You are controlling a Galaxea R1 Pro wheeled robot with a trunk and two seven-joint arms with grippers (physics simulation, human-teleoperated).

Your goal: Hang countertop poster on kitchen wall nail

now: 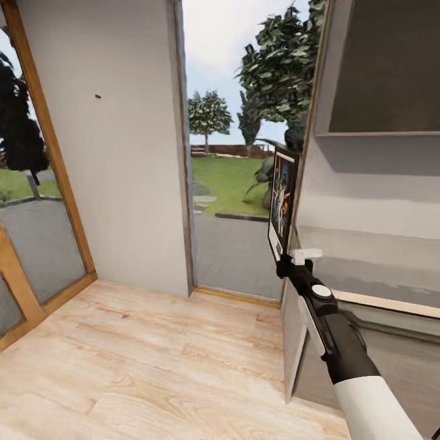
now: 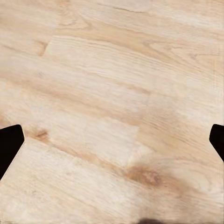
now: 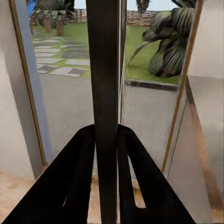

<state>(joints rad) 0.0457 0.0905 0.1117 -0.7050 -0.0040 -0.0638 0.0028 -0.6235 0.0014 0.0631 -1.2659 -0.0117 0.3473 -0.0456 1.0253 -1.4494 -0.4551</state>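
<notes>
My right gripper (image 1: 283,264) is shut on the bottom edge of the poster (image 1: 282,202), which stands upright and edge-on to the head camera, its colourful face turned left. In the right wrist view the poster's dark edge (image 3: 105,93) runs straight up between the two black fingers (image 3: 70,182). A tiny dark wall nail (image 1: 98,96) sticks out of the pale grey wall panel (image 1: 116,159), high and well left of the poster. In the left wrist view the left gripper's (image 2: 112,140) black fingertips (image 2: 9,144) stand wide apart over the wooden floor. The kitchen countertop is in view at the right.
Tall glass openings with wooden frames (image 1: 183,153) flank the wall panel, showing lawn and trees outside. Light wooden floor (image 1: 153,360) spreads below. A pale grey cabinet or wall unit (image 1: 379,201) stands close at the right, beside my right arm.
</notes>
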